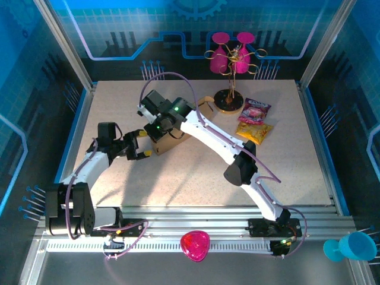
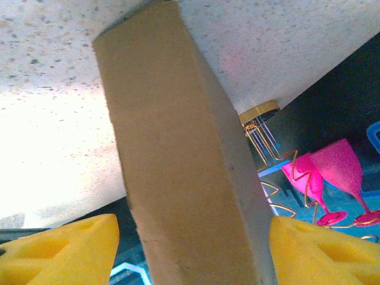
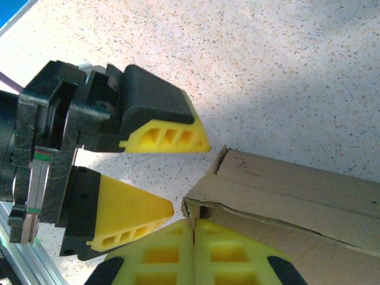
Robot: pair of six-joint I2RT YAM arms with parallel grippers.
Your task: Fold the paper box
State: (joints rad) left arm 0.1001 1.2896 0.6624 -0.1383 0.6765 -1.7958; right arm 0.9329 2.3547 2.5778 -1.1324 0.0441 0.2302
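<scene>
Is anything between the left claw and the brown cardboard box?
Nothing visible: only speckled tabletop separates the open left claw from the end of the plain brown cardboard box. The shut right claw sits at the box's corner, beside that gap.

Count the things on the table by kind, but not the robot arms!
paper box: 1
snack bags: 2
pink glasses: 2
wire stand: 1
Total: 6

No legible text; print on the snack bags (image 1: 255,110) too small.
</scene>
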